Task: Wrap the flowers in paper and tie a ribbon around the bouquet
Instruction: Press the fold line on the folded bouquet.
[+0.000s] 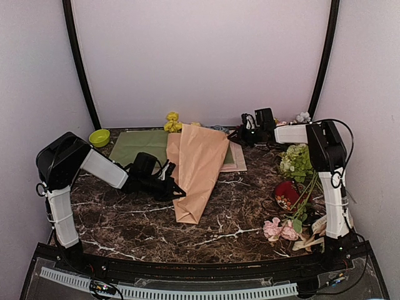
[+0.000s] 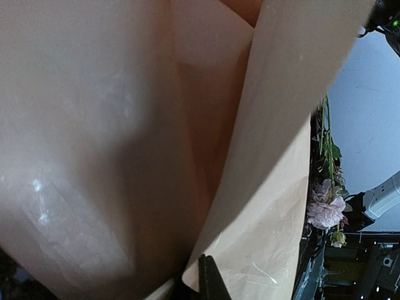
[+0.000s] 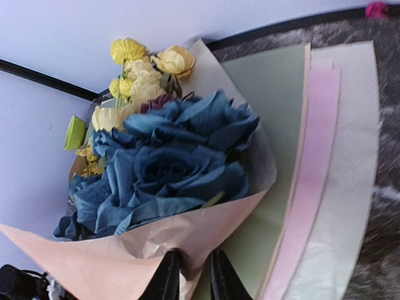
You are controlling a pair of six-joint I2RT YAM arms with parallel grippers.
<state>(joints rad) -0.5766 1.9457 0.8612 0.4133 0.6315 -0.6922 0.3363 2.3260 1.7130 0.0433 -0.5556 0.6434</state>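
At bench centre, the bouquet is lying w/ its wide end toward the back over a green sheet, narrow tip pointing near. Against its left edge the left claw is pressing, clenched; can't tell if it's pinching anything. At the wide end the right claw is letting go of the paper rim, just below the blue & yellow flowers.

Left fingers shut (right fingers opening).

Green bowl, green sheet, pink roses
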